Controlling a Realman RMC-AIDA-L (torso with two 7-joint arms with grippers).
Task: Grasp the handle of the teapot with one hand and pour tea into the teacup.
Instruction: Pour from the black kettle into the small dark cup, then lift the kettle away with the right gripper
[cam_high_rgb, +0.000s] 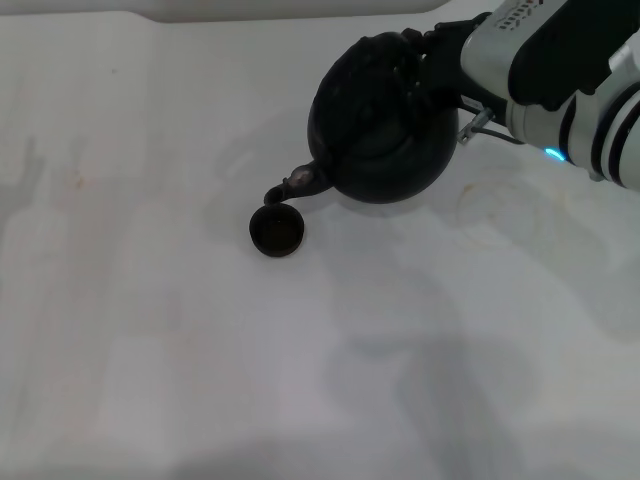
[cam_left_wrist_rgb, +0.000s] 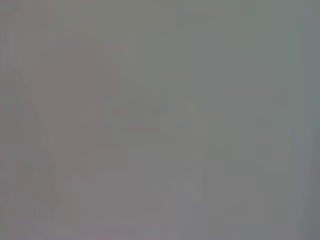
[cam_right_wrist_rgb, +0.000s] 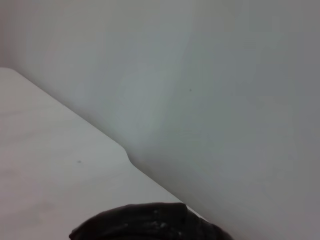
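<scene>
My right end effector (cam_high_rgb: 425, 60), black and multi-fingered, was wrapped around the black arched handle (cam_high_rgb: 400, 55) of the round matte black teapot (cam_high_rgb: 380, 130). The pot hung tipped, its spout pointing down-left over the small dark round teacup (cam_high_rgb: 276, 230) on the white counter (cam_high_rgb: 130, 330). Lettering on my forearm was unreadable.

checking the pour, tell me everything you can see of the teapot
The teapot is large, round and matte black, tipped toward the robot's left with its short black-tipped spout right over the small dark teacup. The right hand grips it at the top, hiding the handle. Its body looks lifted off the white table.
</scene>
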